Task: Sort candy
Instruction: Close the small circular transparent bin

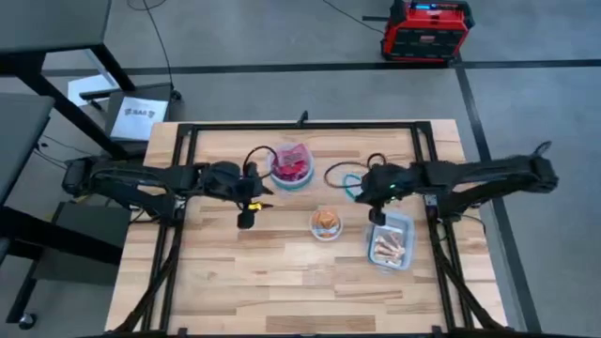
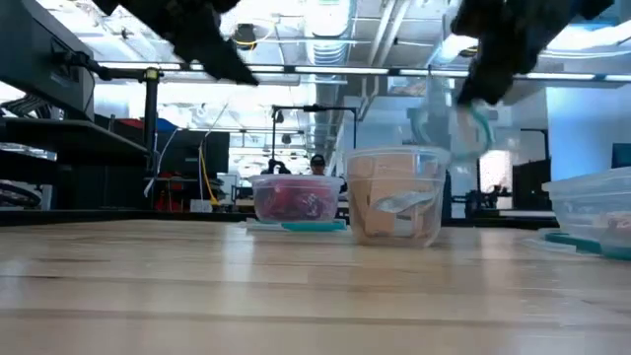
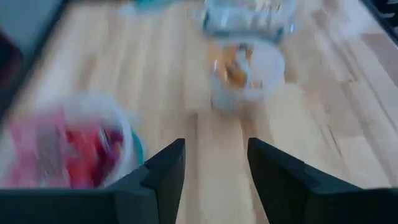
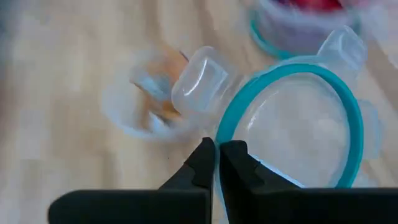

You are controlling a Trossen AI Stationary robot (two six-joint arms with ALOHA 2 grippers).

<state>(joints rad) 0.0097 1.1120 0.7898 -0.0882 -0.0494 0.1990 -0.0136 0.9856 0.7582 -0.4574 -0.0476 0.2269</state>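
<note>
Right gripper (image 4: 217, 163): fingers pressed together on the teal rim of a clear round lid (image 4: 305, 124), held above the table, right of the red-candy bowl.
Left gripper (image 3: 214, 168): fingers spread, nothing between them, hovering over bare wood just left of the red-candy bowl.
Red candy (image 1: 292, 164): piled in a clear round bowl (image 1: 279, 180) on the far middle of the table (image 1: 235, 272).
Orange candy (image 1: 326, 221): in a smaller clear round bowl (image 1: 326, 234), nearer than the red one, between the two grippers.
Whitish candy (image 1: 388, 247): lying in a clear rectangular tub (image 1: 409, 237) on the right, just below the right gripper in the high view.
Low view: orange-candy bowl stands in front and to the right of the red-candy bowl; tub edge shows at far right.
Red case (image 1: 427, 31): on the floor beyond the table, well apart.
</note>
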